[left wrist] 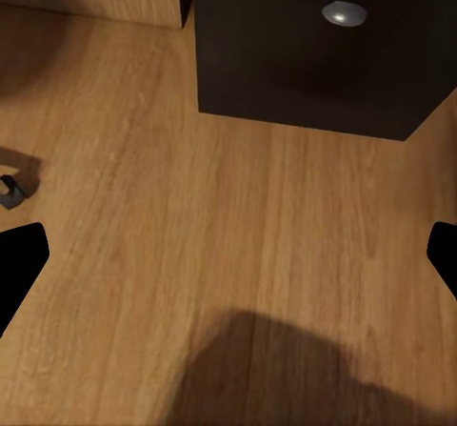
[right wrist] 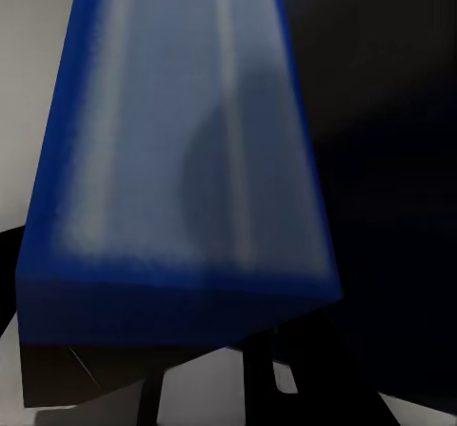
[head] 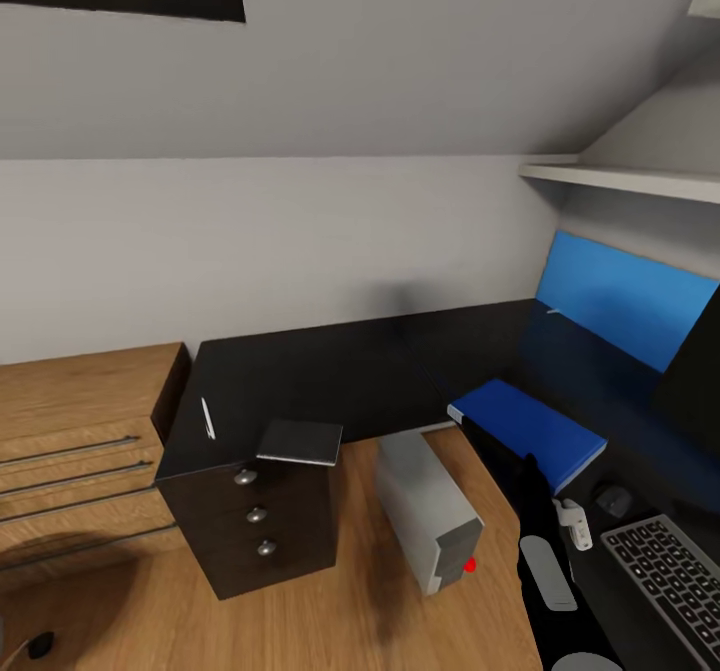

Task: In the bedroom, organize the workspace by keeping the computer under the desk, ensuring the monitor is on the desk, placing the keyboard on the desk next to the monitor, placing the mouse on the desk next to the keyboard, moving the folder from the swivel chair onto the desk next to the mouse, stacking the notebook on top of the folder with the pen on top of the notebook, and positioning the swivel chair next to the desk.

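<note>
Right end effector (head: 527, 466) grips my blue folder (head: 530, 431) at its near edge, resting on the counter (head: 330, 371) beside the mouse (head: 612, 499), so I judge releasing comes next, then fetching the notebook (head: 300, 441).

Our right arm (head: 545, 551): glossy black links — a grey oval panel, a small white fitting near the wrist. Left fingertips (left wrist: 21, 264) flat black.
</note>
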